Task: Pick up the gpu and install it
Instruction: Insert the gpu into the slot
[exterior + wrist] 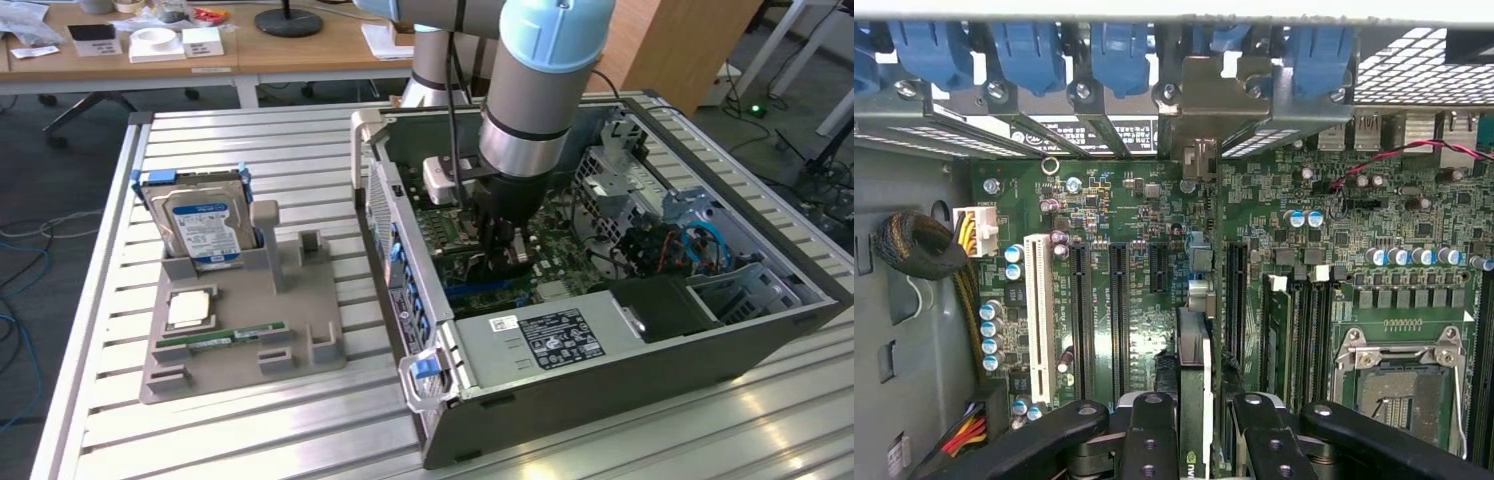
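Note:
My gripper reaches down into the open computer case, just above the green motherboard. The gpu appears edge-on as a thin dark card with a pale edge, standing upright between the two black fingers. The fingers press on both its faces, so the gripper is shut on it. The card hangs over the row of long black expansion slots, running toward the case's rear wall. How deep its lower edge sits in a slot cannot be told.
Blue retaining clips and slot covers line the case's rear wall. A CPU socket lies beside the slots. Outside the case, a grey holder carries a blue-labelled hard drive, a chip and a green memory stick.

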`<state>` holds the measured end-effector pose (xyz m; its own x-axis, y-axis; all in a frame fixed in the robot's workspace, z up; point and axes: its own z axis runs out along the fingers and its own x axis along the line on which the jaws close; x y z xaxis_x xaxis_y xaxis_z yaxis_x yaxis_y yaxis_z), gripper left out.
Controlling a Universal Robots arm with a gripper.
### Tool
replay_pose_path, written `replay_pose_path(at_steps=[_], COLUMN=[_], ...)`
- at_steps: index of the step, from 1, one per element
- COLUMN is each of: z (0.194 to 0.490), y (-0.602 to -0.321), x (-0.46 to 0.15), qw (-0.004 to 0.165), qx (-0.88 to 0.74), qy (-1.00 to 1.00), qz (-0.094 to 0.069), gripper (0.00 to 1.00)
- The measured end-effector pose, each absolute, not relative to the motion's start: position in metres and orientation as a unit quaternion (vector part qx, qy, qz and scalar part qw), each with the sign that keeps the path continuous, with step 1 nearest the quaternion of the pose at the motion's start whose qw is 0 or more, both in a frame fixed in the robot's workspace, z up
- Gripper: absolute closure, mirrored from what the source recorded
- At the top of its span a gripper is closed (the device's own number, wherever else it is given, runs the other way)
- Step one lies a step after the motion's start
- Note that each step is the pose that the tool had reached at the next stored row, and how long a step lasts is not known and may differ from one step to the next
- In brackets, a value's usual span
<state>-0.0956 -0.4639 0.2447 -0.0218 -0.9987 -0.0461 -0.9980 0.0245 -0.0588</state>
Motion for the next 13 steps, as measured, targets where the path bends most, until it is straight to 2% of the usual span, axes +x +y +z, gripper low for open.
replay_pose_path(at_steps=[13], z=[0.2413], y=[-0.4644], x=[-0.0958], qw=[0.037], qx=[-0.698], qy=[0.715], qz=[-0.005], gripper=[0.74])
